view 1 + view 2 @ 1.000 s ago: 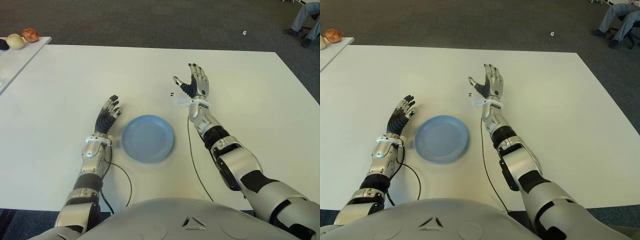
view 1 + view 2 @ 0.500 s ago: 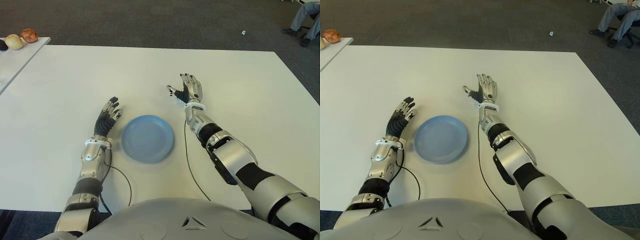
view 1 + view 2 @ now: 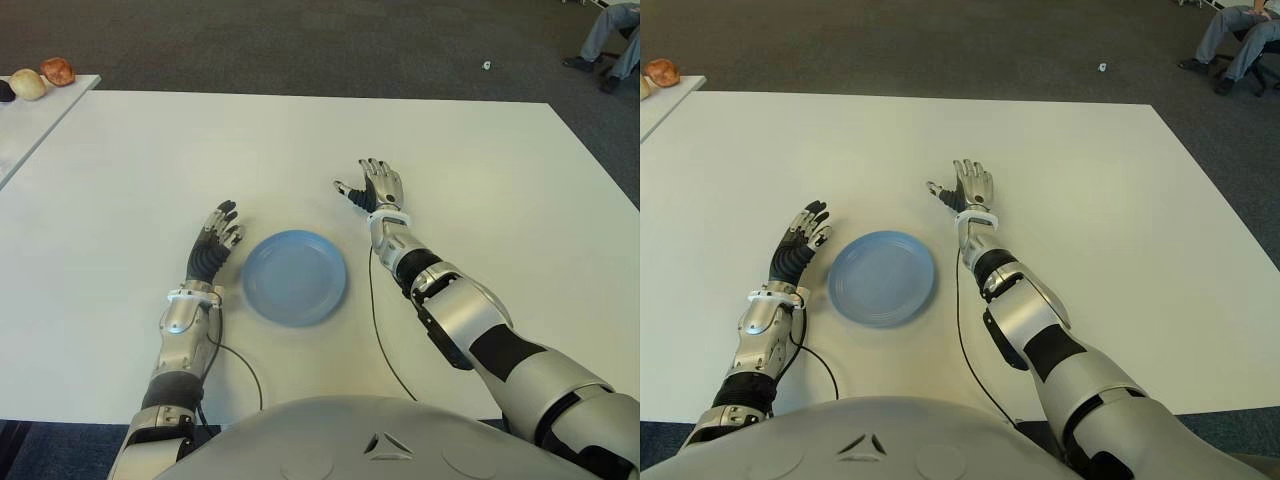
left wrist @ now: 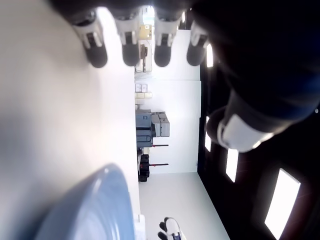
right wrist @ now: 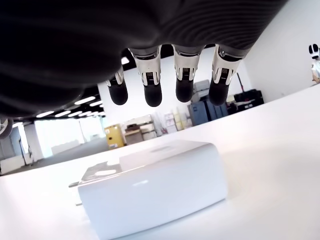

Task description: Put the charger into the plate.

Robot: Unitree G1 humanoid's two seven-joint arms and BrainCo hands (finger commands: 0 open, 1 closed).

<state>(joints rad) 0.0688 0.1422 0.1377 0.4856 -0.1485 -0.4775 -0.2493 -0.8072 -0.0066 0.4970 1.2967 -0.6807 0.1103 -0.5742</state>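
The plate is nearest, a blue dish lying flat on the white surface with nothing in it. It sits between the two hands: just to the right of the left hand and nearer than the right hand, off to that hand's left.

The left hand shows beside the plate with its fingers stretched out straight and holding nothing.

The right hand is beyond the plate, palm down and low over the surface, fingers spread and extended, grasping nothing. The charger lies on the surface directly under this hand's palm (the eye views hide it under the hand, so only the right wrist view shows it). It is a white rounded block lying on a broad face, clear of the fingertips above it. Its long axis runs level along the surface, roughly crosswise to the fingers, and its metal prongs stick out from one end; whether that end faces the plate cannot be told.

Farther off, past the left hand, a second white table carries a few small rounded items. At the far right, on the dark carpet, a seated person's legs show.
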